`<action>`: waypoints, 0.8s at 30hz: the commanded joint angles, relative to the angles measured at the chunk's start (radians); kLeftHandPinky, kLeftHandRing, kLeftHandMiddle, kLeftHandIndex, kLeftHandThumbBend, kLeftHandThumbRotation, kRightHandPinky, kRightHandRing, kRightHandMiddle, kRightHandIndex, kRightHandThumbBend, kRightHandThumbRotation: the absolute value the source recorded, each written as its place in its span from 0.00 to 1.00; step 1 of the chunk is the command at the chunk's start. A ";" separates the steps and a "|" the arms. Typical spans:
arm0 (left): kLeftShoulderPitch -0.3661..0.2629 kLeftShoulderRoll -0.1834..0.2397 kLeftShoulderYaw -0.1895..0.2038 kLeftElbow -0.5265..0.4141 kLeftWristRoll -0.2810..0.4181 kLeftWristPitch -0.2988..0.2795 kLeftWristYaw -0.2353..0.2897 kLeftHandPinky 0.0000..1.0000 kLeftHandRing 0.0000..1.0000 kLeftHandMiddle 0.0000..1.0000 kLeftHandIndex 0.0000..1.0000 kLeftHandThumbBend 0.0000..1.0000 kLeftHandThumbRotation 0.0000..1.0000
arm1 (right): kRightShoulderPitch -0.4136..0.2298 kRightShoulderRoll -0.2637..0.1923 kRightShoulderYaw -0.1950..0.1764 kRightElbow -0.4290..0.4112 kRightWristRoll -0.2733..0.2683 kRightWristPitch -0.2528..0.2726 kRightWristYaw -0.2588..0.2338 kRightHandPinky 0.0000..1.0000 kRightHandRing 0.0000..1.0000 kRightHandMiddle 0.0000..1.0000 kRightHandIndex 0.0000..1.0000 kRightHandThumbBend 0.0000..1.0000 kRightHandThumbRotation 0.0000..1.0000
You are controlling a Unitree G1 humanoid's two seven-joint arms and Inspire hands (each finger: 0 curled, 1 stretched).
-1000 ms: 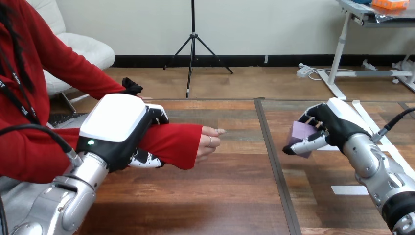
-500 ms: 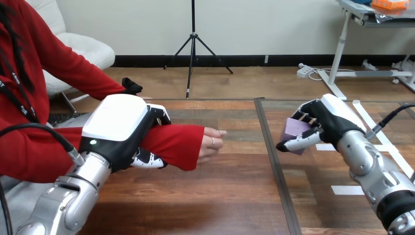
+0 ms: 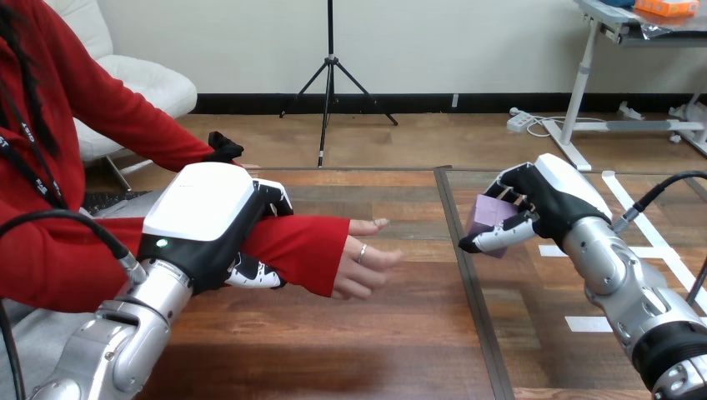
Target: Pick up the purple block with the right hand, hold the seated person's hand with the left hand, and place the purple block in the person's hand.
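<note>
From my seat at the controls, the left hand (image 3: 204, 212) is clamped on the person's forearm (image 3: 304, 246), over the red sleeve just behind the wrist. Its fingers (image 3: 273, 198) curl over the top of the sleeve and its thumb (image 3: 250, 273) hooks underneath, so the white shell on its back faces up at me. This is over the left half of the table (image 3: 375, 350), roughly midway between the near and far edges.

The person's hand (image 3: 364, 254) sticks out of the cuff toward the right. It is loosely open, thumb uppermost, fingers reaching toward the dark seam (image 3: 463, 258) that runs from the far edge to the near edge. Nothing lies in it.

The right hand (image 3: 554, 200) is closed on the block (image 3: 488, 217). Its fingers wrap over the top and far side, and its thumb (image 3: 500, 239) presses in from below. The purple block is held clear of the wood, just right of the seam and toward the far edge. It is apart from the person's hand, and the seam lies between the two as I see them.

White tape marks (image 3: 588, 323) lie on the right half of the table, one near the right forearm and more behind the wrist.
</note>
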 commanded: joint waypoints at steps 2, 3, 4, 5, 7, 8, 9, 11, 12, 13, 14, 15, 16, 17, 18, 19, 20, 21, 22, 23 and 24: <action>-0.140 -0.044 0.044 -0.090 -0.029 -0.001 0.033 0.40 0.48 0.54 0.54 0.69 0.12 | -0.047 0.026 -0.029 -0.095 0.024 -0.013 -0.018 0.34 0.41 0.47 0.50 0.66 0.00; -0.139 -0.044 0.044 -0.090 -0.029 -0.001 0.033 0.40 0.48 0.54 0.54 0.70 0.12 | -0.047 0.027 -0.029 -0.097 0.025 -0.014 -0.018 0.34 0.40 0.47 0.50 0.66 0.00; -0.138 -0.047 0.043 -0.089 -0.030 -0.001 0.033 0.40 0.48 0.54 0.54 0.70 0.12 | -0.046 0.029 -0.029 -0.104 0.026 -0.015 -0.015 0.34 0.40 0.47 0.50 0.66 0.00; -0.137 -0.050 0.043 -0.089 -0.032 -0.001 0.032 0.40 0.48 0.54 0.54 0.70 0.12 | -0.046 0.030 -0.030 -0.109 0.027 -0.016 -0.013 0.34 0.40 0.46 0.50 0.66 0.00; -0.135 -0.056 0.040 -0.083 -0.032 -0.003 0.036 0.41 0.49 0.55 0.54 0.70 0.11 | -0.044 0.034 -0.030 -0.127 0.030 -0.020 -0.007 0.34 0.39 0.46 0.49 0.66 0.00; -0.135 -0.058 0.039 -0.082 -0.031 -0.003 0.037 0.41 0.49 0.55 0.54 0.71 0.11 | -0.043 0.035 -0.030 -0.132 0.030 -0.021 -0.006 0.33 0.39 0.46 0.49 0.66 0.00; -0.135 -0.061 0.038 -0.081 -0.032 -0.002 0.037 0.41 0.49 0.55 0.54 0.71 0.11 | -0.042 0.038 -0.031 -0.142 0.032 -0.020 -0.001 0.33 0.39 0.45 0.49 0.66 0.00; -0.135 -0.065 0.038 -0.080 -0.032 -0.001 0.035 0.41 0.49 0.55 0.54 0.71 0.11 | -0.040 0.040 -0.031 -0.155 0.035 -0.017 0.005 0.33 0.38 0.45 0.49 0.66 0.00; -0.135 -0.068 0.037 -0.078 -0.034 -0.001 0.034 0.41 0.49 0.55 0.54 0.71 0.11 | -0.039 0.043 -0.031 -0.166 0.036 -0.014 0.008 0.32 0.38 0.45 0.49 0.66 0.00; -0.134 -0.070 0.037 -0.079 -0.035 -0.001 0.034 0.42 0.49 0.55 0.55 0.72 0.10 | -0.037 0.044 -0.031 -0.174 0.037 -0.012 0.011 0.32 0.38 0.45 0.49 0.66 0.00; -0.133 -0.072 0.037 -0.079 -0.035 -0.002 0.033 0.42 0.49 0.55 0.55 0.72 0.10 | -0.036 0.045 -0.031 -0.182 0.037 -0.009 0.012 0.32 0.38 0.45 0.49 0.66 0.00; -0.133 -0.074 0.037 -0.078 -0.037 -0.002 0.032 0.42 0.49 0.55 0.55 0.72 0.10 | -0.033 0.047 -0.030 -0.192 0.038 -0.011 0.014 0.32 0.38 0.45 0.49 0.66 0.00; -0.133 -0.076 0.037 -0.077 -0.037 -0.002 0.031 0.42 0.49 0.55 0.55 0.72 0.10 | -0.032 0.048 -0.029 -0.199 0.038 -0.013 0.016 0.33 0.38 0.45 0.49 0.66 0.00; -0.133 -0.078 0.037 -0.077 -0.037 -0.003 0.030 0.42 0.49 0.55 0.55 0.72 0.10 | -0.030 0.049 -0.028 -0.205 0.039 -0.013 0.017 0.33 0.38 0.45 0.49 0.66 0.00; -0.134 -0.080 0.037 -0.076 -0.036 -0.001 0.028 0.42 0.49 0.55 0.55 0.72 0.09 | -0.028 0.051 -0.027 -0.218 0.038 -0.009 0.020 0.33 0.38 0.45 0.49 0.66 0.00; -0.134 -0.082 0.036 -0.076 -0.035 -0.001 0.026 0.42 0.49 0.55 0.55 0.72 0.09 | -0.026 0.052 -0.026 -0.227 0.038 -0.006 0.023 0.33 0.38 0.45 0.49 0.66 0.00; -0.134 -0.084 0.037 -0.076 -0.034 0.000 0.025 0.42 0.49 0.55 0.55 0.72 0.09 | -0.024 0.053 -0.025 -0.234 0.038 -0.003 0.025 0.33 0.38 0.45 0.49 0.66 0.00; -0.134 -0.088 0.037 -0.077 -0.035 0.003 0.022 0.42 0.50 0.56 0.55 0.72 0.09 | -0.021 0.056 -0.024 -0.248 0.037 0.002 0.028 0.33 0.38 0.45 0.49 0.66 0.00; -0.134 -0.091 0.037 -0.078 -0.035 0.004 0.020 0.42 0.50 0.56 0.55 0.72 0.09 | -0.019 0.058 -0.024 -0.258 0.037 0.006 0.031 0.33 0.38 0.45 0.49 0.66 0.00; -0.134 -0.093 0.038 -0.079 -0.035 0.005 0.018 0.42 0.50 0.56 0.55 0.72 0.09 | -0.017 0.059 -0.024 -0.265 0.036 0.009 0.033 0.33 0.38 0.45 0.49 0.66 0.00; -0.134 -0.097 0.038 -0.081 -0.035 0.008 0.016 0.43 0.50 0.56 0.56 0.72 0.09 | -0.013 0.062 -0.023 -0.279 0.036 0.010 0.036 0.33 0.38 0.46 0.49 0.66 0.00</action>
